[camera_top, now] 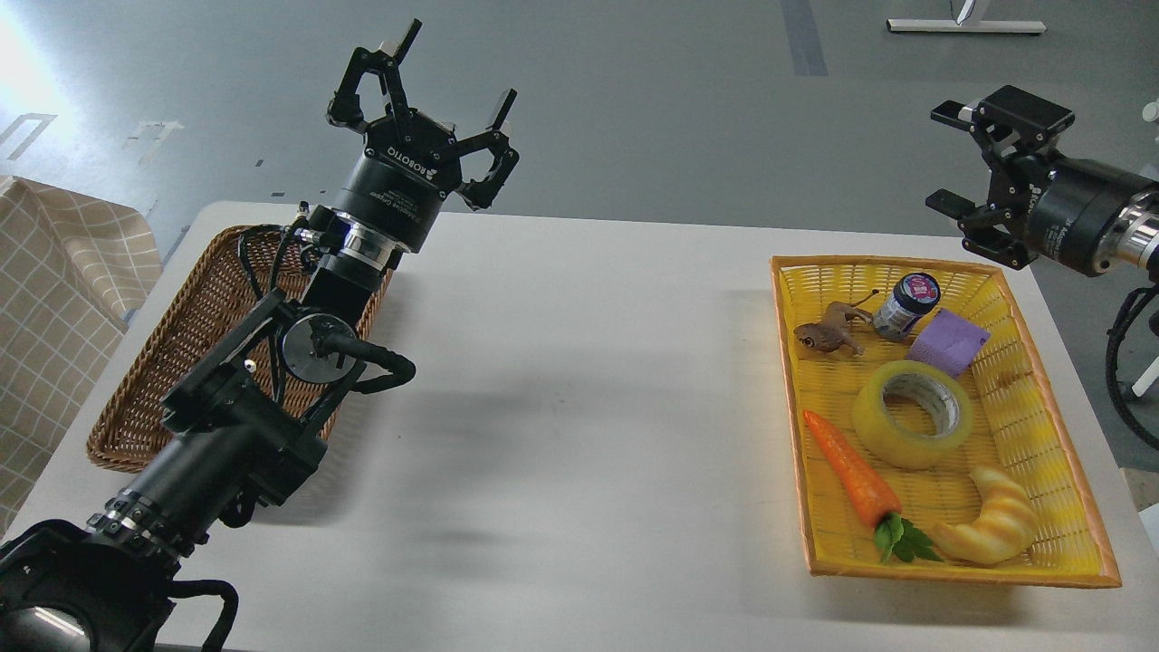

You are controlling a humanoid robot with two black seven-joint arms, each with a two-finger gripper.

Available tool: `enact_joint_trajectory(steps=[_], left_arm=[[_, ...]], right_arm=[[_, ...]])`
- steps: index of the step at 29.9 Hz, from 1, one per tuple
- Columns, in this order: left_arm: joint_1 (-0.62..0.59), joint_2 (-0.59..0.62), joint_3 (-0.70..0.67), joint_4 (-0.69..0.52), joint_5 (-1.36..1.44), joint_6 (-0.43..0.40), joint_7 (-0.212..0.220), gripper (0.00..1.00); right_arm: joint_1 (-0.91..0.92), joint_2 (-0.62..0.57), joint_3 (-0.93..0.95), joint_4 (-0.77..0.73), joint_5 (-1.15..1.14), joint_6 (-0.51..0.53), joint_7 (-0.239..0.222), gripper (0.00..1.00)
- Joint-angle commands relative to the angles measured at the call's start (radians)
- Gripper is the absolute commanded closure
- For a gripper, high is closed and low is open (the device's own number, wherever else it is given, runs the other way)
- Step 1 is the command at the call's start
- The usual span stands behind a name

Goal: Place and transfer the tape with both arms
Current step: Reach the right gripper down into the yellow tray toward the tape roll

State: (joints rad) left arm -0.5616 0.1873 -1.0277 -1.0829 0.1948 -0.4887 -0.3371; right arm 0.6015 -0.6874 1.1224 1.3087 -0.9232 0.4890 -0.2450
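The yellow tape roll [913, 413] with a grey-white core lies flat in the middle of the yellow basket [1059, 426] on the right of the table. My left gripper [424, 86] is open and empty, held high over the far end of the brown wicker basket [172, 362] on the left. My right gripper [969, 172] is open and empty, pointing left, above and beyond the yellow basket's far right corner, well apart from the tape.
In the yellow basket lie a toy frog [826, 335], a small jar [905, 306], a purple block [949, 342], a carrot [851, 475] and a croissant [991, 525]. A checked cloth [54, 308] hangs at the left. The white table [579, 389] spans between the baskets.
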Motion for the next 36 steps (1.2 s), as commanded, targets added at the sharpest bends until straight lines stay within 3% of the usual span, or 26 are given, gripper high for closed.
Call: enact_joint_trajectory(steps=[1,12,15,25,36], left_arm=[[-0.001,0.000,0.000,0.000,0.000,0.000,0.000,0.02],[-0.001,0.000,-0.002,0.000,0.000,0.000,0.000,0.02],[-0.001,0.000,-0.002,-0.002,0.000,0.000,0.000,0.02],[-0.001,0.003,-0.002,0.000,0.000,0.000,0.000,0.02],[-0.001,0.003,-0.003,0.000,-0.001,0.000,0.000,0.02]], right_arm=[[-0.014,-0.076,-0.061,0.076,-0.173,0.000,-0.002,0.00],[-0.043,-0.362,-0.256,0.227,-0.220,0.000,-0.010,0.00],[-0.062,-0.389,-0.286,0.242,-0.224,0.000,-0.046,0.00],[-0.086,-0.339,-0.345,0.231,-0.463,0.000,-0.063,0.04],[-0.135,-0.259,-0.349,0.182,-0.542,0.000,-0.063,0.08]])
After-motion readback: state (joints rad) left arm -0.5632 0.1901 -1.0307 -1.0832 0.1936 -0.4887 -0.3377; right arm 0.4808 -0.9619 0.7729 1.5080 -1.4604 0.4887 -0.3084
